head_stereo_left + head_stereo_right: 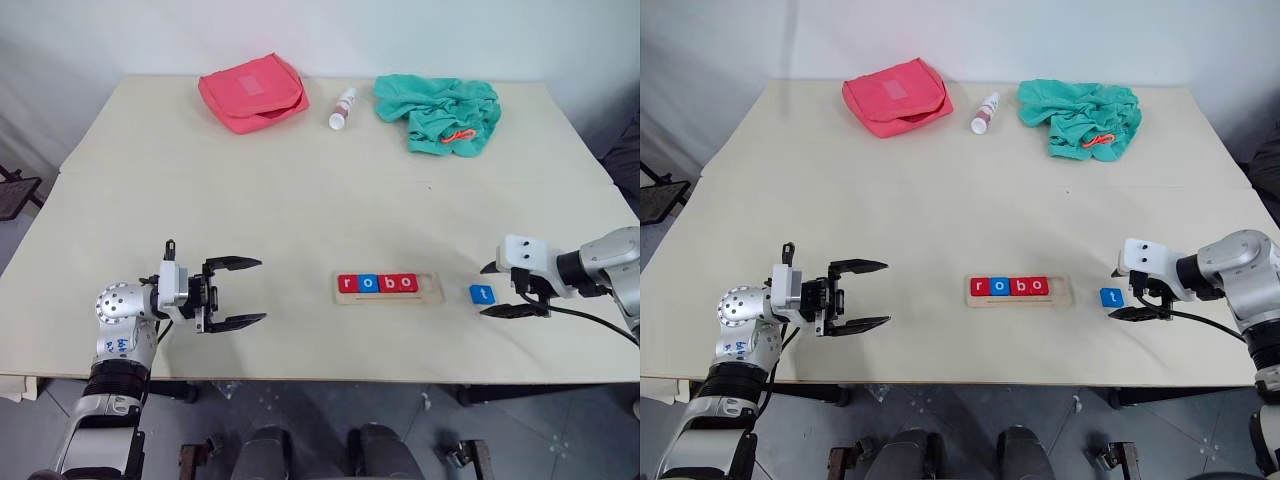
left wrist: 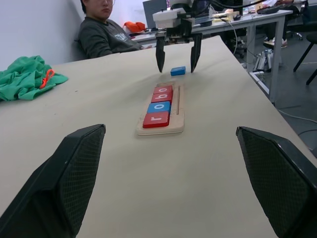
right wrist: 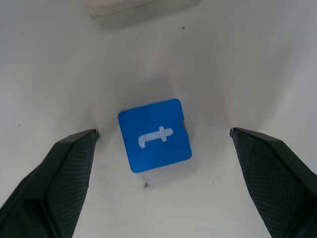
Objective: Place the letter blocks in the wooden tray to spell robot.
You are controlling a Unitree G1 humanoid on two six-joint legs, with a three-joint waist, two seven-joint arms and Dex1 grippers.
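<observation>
Right gripper (image 1: 500, 289) agape over t block (image 1: 481, 294)

Head views overlook table (image 1: 300, 200); wrist views sit low

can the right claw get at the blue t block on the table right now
Probably yes. The right claw hangs open right beside the blue t block, which lies flat and alone on the table, apart from the wooden tray.

You can't read the label on the small bottle (image 1: 343, 108); it's too small. The person (image 2: 105, 30) behind the worktop (image 2: 208, 188) is cut off by the frame's top edge.
</observation>
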